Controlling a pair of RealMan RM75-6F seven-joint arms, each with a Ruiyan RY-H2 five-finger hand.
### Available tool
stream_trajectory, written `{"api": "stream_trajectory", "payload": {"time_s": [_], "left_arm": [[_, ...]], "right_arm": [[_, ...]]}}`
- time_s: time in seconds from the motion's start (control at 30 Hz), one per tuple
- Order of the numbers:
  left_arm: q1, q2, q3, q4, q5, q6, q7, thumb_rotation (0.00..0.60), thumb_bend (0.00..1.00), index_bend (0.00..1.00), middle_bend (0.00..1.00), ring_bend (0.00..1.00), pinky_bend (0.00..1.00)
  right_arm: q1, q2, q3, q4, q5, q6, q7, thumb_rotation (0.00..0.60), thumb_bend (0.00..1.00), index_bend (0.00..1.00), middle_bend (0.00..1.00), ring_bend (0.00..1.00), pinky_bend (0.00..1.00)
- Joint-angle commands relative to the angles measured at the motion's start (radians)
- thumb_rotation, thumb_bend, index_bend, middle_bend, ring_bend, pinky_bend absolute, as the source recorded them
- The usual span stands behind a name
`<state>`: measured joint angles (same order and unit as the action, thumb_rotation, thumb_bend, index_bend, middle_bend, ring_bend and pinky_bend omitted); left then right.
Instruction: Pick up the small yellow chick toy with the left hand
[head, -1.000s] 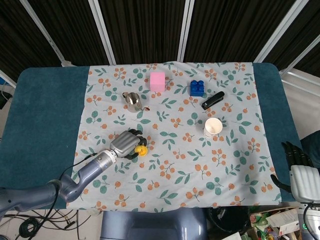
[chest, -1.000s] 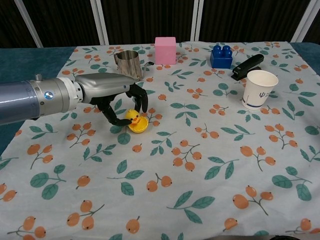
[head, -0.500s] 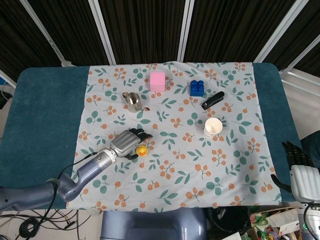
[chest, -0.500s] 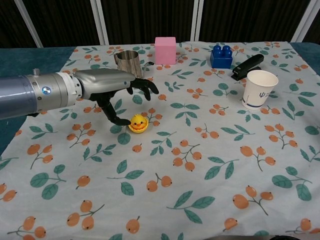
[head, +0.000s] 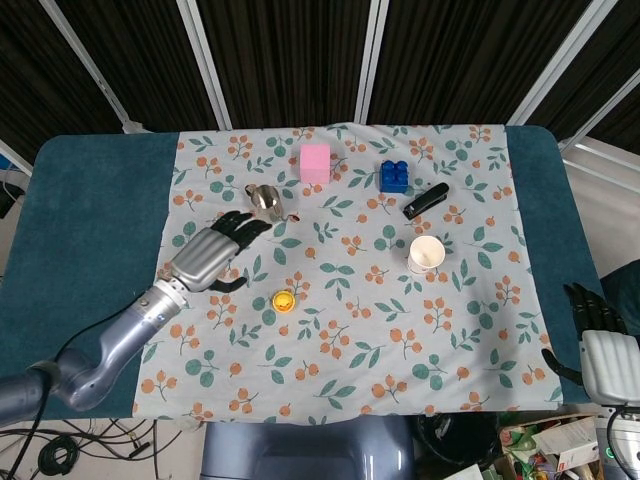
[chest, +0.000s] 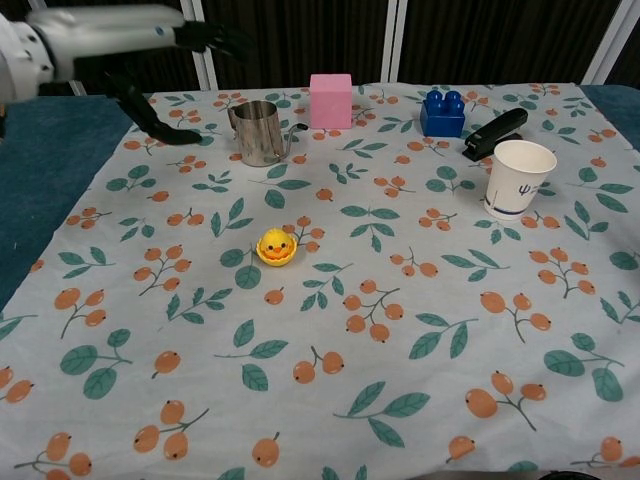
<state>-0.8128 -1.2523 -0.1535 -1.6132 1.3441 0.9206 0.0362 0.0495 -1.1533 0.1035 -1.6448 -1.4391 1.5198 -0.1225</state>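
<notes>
Near the middle of the flowered cloth (head: 470, 330), your small yellow chick toy (head: 284, 300) sits upright on its own, touched by nothing. Your left robot hand (head: 208, 258) hangs above the cloth at about ten o'clock from the chick, well apart from it, fingers spread and holding nothing; in the chest view it shows only at the top left corner (chest: 150, 40), raised over the worktop (head: 90, 200). From the chick, the steel pitcher (head: 264, 201) stands at about twelve o'clock, close to your left hand's fingertips though clear of them, and the pink cube (head: 316, 163) lies further out at one o'clock. The blue brick (head: 394, 176) and the black stapler (head: 426, 200) sit toward two o'clock, just beside each other, and the white paper cup (head: 426, 254) stands upright at about three o'clock. Your right robot hand (head: 600, 345) rests off the worktop at the lower right edge of the head view; its dark fingers point away from you, but whether they are spread or curled I cannot tell from there.
</notes>
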Motion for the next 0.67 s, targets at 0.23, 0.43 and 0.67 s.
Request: {"api": "stream_trajectory", "payload": {"time_s": [0.23,0.43,0.67], "left_arm": [[0.254,0.272,0.100,-0.163,0.095,0.268,0.027,0.600,0.27,0.00,0.04,0.00,0.01],[0.397,0.314,0.176,-0.149,0.200,0.427,-0.067,0.600,0.26,0.00,0.04,0.00,0.00],[0.507,0.282,0.218,-0.053,0.253,0.540,-0.157,0.600,0.26,0.00,0.04,0.00,0.00]], "right_arm": [[0.000,-0.001,0.000,-0.002,-0.007,0.007,-0.002,0.600,0.13,0.07,0.06,0.09,0.16],[-0.001,-0.004,-0.004,-0.004,-0.028,0.017,-0.009,0.600,0.13,0.07,0.06,0.09,0.16],[-0.003,-0.009,-0.001,-0.001,-0.033,0.030,-0.005,0.600,0.13,0.07,0.06,0.09,0.17]]}}
